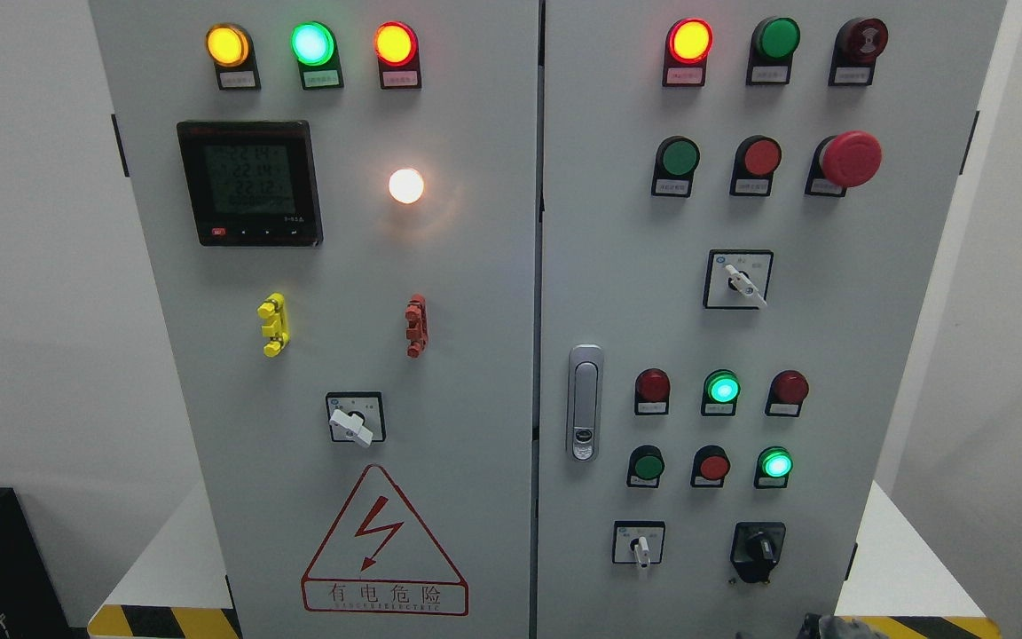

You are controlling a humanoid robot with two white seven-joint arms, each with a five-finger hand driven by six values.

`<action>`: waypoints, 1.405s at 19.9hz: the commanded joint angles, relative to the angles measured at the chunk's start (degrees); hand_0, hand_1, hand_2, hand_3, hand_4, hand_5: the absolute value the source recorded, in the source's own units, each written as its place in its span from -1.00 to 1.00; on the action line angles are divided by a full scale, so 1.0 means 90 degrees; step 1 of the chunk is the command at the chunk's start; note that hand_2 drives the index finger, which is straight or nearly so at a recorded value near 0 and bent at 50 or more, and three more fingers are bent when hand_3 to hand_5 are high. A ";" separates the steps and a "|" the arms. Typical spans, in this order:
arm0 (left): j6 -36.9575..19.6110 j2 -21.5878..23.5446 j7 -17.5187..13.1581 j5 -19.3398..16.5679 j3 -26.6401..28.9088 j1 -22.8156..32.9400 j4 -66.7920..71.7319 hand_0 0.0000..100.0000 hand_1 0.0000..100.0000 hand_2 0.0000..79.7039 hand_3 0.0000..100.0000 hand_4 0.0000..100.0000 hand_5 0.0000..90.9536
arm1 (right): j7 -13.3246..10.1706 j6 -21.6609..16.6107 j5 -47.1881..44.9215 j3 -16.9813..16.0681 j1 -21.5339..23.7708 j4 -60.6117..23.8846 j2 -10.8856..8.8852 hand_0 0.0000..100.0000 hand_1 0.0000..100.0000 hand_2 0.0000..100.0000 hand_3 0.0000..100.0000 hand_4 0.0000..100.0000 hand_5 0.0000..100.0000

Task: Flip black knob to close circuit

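The black rotary knob (758,550) sits at the lower right of the grey cabinet's right door (830,337), its handle pointing up and slightly to the right. A dark grey part of my right hand (835,627) just shows at the bottom edge, below and to the right of the knob and apart from it. My left hand is out of view.
A white selector switch (641,546) sits left of the black knob. Two more white selectors (744,282) (353,424) are higher up. A door latch (585,404) is at mid-height. A red mushroom stop button (850,160) juts out at the upper right. Lit green lamps (775,464) sit above the knob.
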 commanded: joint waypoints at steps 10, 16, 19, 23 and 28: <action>0.0005 0.0000 0.0005 -0.0127 -0.0127 0.0000 0.0137 -1.00 -1.00 -1.00 -1.00 -1.00 -1.00 | 0.0298 0.0279 0.0271 0.0094 -0.0319 -0.0424 0.0029 -1.00 -0.61 0.49 0.82 0.42 0.38; 0.0005 0.0000 0.0005 -0.0137 -0.0127 0.0000 0.0137 -1.00 -1.00 -1.00 -1.00 -1.00 -1.00 | 0.0416 0.0338 0.0398 0.0084 -0.0378 -0.0492 0.0029 -1.00 -0.59 0.49 0.82 0.41 0.38; 0.0005 0.0000 0.0005 -0.0137 -0.0127 0.0000 0.0137 -1.00 -1.00 -1.00 -1.00 -1.00 -1.00 | 0.0494 0.0396 0.0408 0.0065 -0.0378 -0.0600 0.0029 -1.00 -0.58 0.49 0.82 0.42 0.38; 0.0005 0.0000 0.0005 -0.0137 -0.0127 0.0000 0.0137 -1.00 -1.00 -1.00 -1.00 -1.00 -1.00 | 0.0562 0.0435 0.0398 0.0075 -0.0407 -0.0609 0.0029 -1.00 -0.57 0.49 0.82 0.41 0.38; 0.0005 0.0000 0.0005 -0.0127 -0.0127 0.0000 0.0137 -1.00 -1.00 -1.00 -1.00 -1.00 -1.00 | 0.0582 0.0533 0.0418 0.0094 -0.0505 -0.0590 0.0029 -1.00 -0.57 0.48 0.82 0.41 0.38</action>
